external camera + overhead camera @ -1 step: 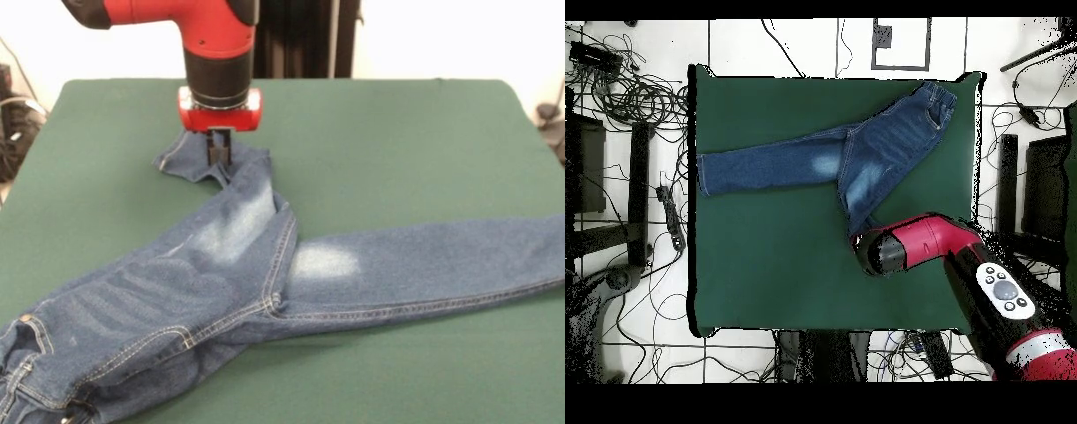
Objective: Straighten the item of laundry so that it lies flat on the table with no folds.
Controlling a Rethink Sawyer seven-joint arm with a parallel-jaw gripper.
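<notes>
Waistband end of the jeans (203,300) sits closest to the front camera, at the lower left edge of the frame, brass button showing. Jeans lie on the green surface (397,132). One leg runs out straight toward the right edge, flat, faded patch on the thigh. Other leg angles up and back toward the arm, with its cuff end crumpled and folded over.

Hand (220,148) is down on that folded cuff, fingertips in contact with the denim. Appears pinched on the fabric, but can't tell for certain whether it's clenched or loose from either view. In the overhead view the red wrist housing covers the hand completely.

Surface: dark green cloth, rounded corners, mostly bare apart from the jeans. In the overhead view the jeans occupy the upper half, waistband near the top right corner.

Room: white tiled floor, lots of loose black cables (635,100) around the left side and along the bottom. Dark equipment stands on both sides. White wall and dark pedestal column behind the surface in the front view.
</notes>
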